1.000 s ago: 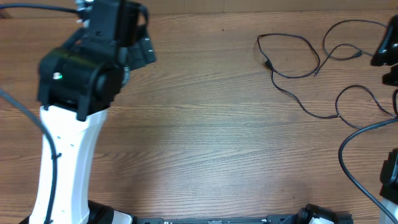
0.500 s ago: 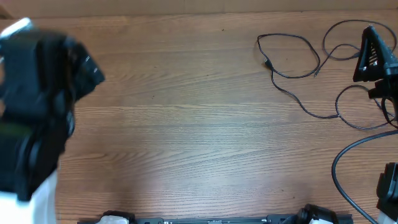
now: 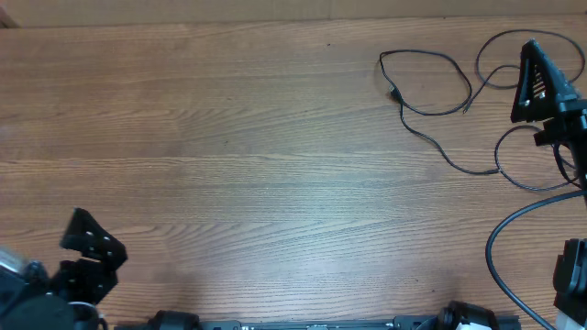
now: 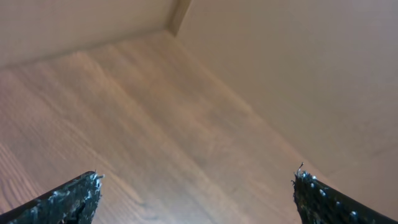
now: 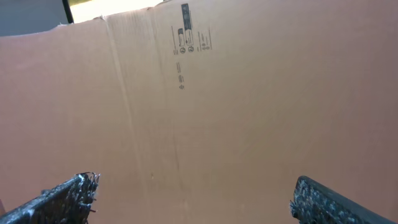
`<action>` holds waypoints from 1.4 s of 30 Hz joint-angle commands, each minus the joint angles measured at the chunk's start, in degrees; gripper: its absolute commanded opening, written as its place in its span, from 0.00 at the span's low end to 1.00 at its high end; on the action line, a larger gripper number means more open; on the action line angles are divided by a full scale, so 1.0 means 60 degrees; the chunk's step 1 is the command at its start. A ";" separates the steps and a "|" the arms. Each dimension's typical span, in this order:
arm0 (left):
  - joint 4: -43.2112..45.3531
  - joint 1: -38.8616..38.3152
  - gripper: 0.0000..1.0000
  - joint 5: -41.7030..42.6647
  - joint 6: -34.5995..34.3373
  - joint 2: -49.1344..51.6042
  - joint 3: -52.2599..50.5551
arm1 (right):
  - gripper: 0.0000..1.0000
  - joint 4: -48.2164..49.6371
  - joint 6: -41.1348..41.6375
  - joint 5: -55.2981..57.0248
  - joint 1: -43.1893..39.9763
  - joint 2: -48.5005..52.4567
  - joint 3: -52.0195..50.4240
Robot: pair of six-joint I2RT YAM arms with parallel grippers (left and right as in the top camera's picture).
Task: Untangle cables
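Mostly cables point(image 3: 395, 93) in loose loops, long axis left-right, table point(image 3: 275, 165) far-right.

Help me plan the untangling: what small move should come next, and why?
Probably tilt the right gripper down toward the cables beside it. Its fingers are open and empty, but its wrist view shows only the cardboard wall, while the cables lie loose on the table.

Blk gritty fingertips point(image 4: 65, 200), thick blk wire point(image 3: 489, 243)
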 commanded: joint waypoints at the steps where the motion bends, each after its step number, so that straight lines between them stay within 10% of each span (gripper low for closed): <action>1: 0.0066 0.0029 0.99 0.0087 -0.0346 -0.0430 -0.1260 | 1.00 0.0047 -0.0004 -0.0011 0.0084 -0.0073 -0.0011; 21: -0.1410 0.0812 0.99 0.0408 -0.0342 -0.0721 -0.2586 | 1.00 0.0040 -0.0015 0.0033 0.0718 -0.0270 -0.0047; 42: -0.2051 0.1220 0.99 0.0404 -0.0339 -0.5275 -0.2441 | 1.00 0.0040 -0.0011 0.0025 0.0903 -0.0350 -0.0047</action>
